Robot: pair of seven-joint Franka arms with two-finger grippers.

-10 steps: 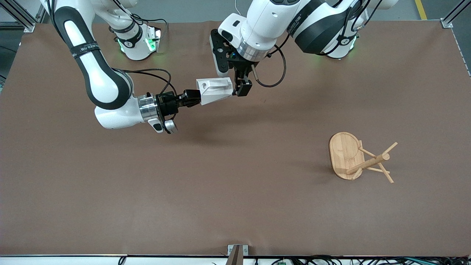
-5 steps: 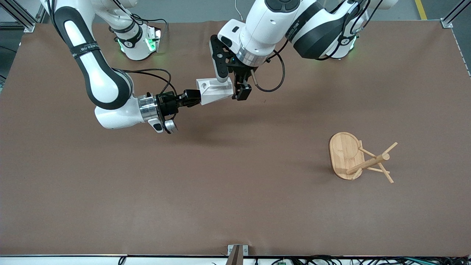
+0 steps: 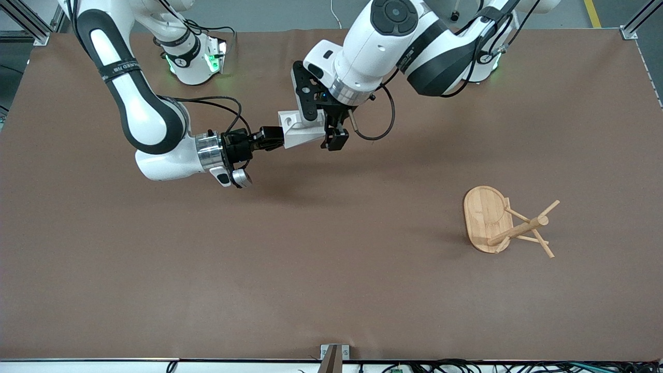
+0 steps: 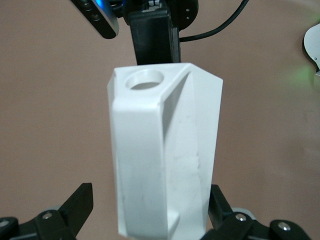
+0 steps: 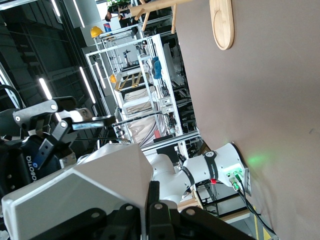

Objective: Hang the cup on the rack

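The white faceted cup lies on its side in the air over the table's middle, handle up. My right gripper is shut on the wall at its mouth end. My left gripper is open around the cup's bottom end. In the left wrist view the cup stands between the two black fingers; one is clearly apart from it and the other is close to its wall. The right gripper shows at the cup's far end. The right wrist view shows the cup in my right gripper.
The bamboo rack stands on its oval base toward the left arm's end of the table, nearer the front camera than the grippers. It also shows in the right wrist view. Brown table cover all round.
The left gripper has come down a little, and its fingers straddle the bottom end. The right gripper and cup have hardly moved.
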